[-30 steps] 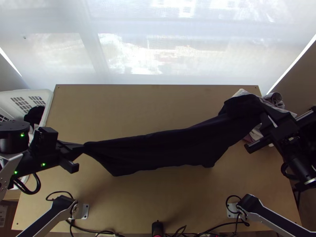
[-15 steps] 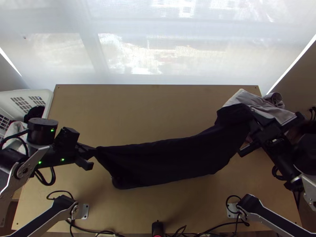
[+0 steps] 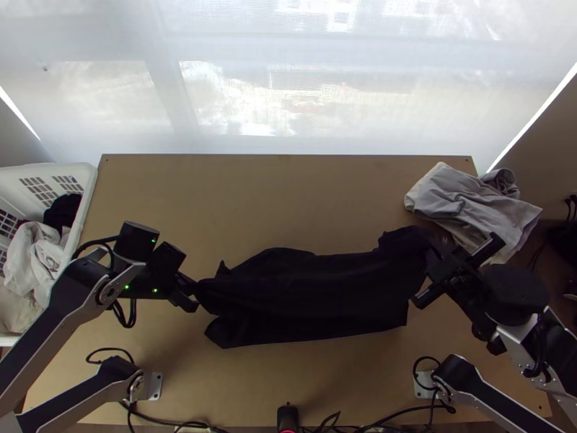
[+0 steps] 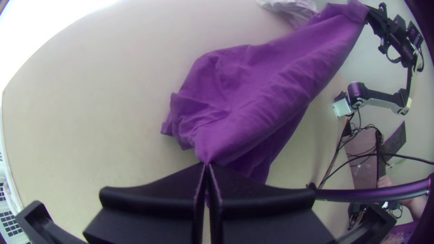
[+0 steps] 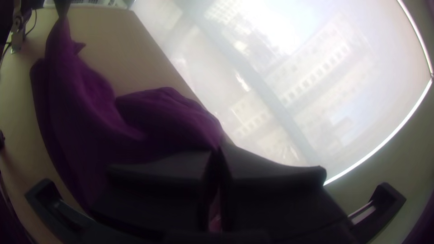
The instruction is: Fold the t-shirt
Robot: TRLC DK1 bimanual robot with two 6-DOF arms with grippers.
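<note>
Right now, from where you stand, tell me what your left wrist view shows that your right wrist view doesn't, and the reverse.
From the left wrist view: a light-coloured garment beyond the t-shirt, and a tangle of black cables.

From the right wrist view: buildings beyond the window.

Common to both: the t-shirt, stretched between the left claw and right claw, plus the table and part of the white laundry basket.

2 ends of the t-shirt [image 3: 317, 303] hidden between fingers [image 4: 153, 199], basket [image 3: 91, 186] cut off at top view's edge
</note>
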